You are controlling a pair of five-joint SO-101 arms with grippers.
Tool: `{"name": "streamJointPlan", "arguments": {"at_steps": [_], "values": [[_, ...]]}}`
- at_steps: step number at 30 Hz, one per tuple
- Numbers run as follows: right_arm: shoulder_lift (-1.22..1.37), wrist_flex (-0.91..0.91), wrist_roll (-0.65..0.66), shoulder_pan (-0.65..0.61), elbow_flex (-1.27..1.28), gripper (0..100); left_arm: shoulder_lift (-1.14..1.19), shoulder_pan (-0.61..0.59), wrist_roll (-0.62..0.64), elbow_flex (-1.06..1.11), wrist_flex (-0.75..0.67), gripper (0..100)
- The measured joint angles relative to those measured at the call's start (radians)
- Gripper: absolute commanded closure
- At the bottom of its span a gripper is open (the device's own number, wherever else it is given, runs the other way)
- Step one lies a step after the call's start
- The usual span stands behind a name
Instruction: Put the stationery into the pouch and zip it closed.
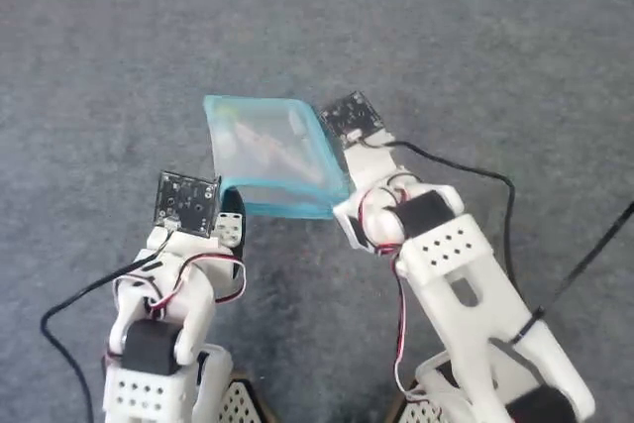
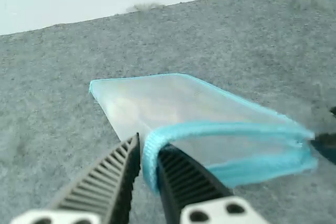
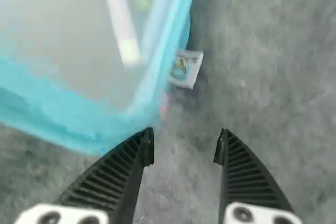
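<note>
We have the left gripper (image 2: 148, 148) clamped on the blue zip edge of the translucent pouch (image 1: 282, 207), which lies on the table between the 2 arms. The right gripper (image 3: 186, 132) hovers partly open beside its tagged end. The stationery (image 3: 123, 30) looks to be inside already; the zipping seems to be left.

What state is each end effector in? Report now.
Left end effector: closed on the pouch edge.
Right end effector: open, holding nothing.
</note>
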Motion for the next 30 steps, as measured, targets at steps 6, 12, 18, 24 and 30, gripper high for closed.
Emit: {"name": "streamJointPlan", "arguments": {"at_steps": [6, 12, 18, 24, 30], "values": [[-0.017, 0.002, 0.000, -0.008, 0.044, 79.7, 0.153, -0.101, 0.003, -0.032, -0.071, 99], [-0.241, -0.005, 0.000, -0.072, 0.157, 79.7, 0.319, -0.152, 0.018, -0.100, -0.117, 99], [-0.422, -0.149, 0.040, -0.137, 0.339, 79.3, 0.391, -0.157, 0.018, -0.126, -0.117, 99], [-0.391, -0.232, 0.049, -0.173, 0.358, 79.3, 0.391, -0.157, 0.018, -0.126, -0.117, 99], [-0.238, -0.333, 0.049, -0.203, 0.356, 79.3, 0.391, -0.155, 0.018, -0.126, -0.117, 99]]}}
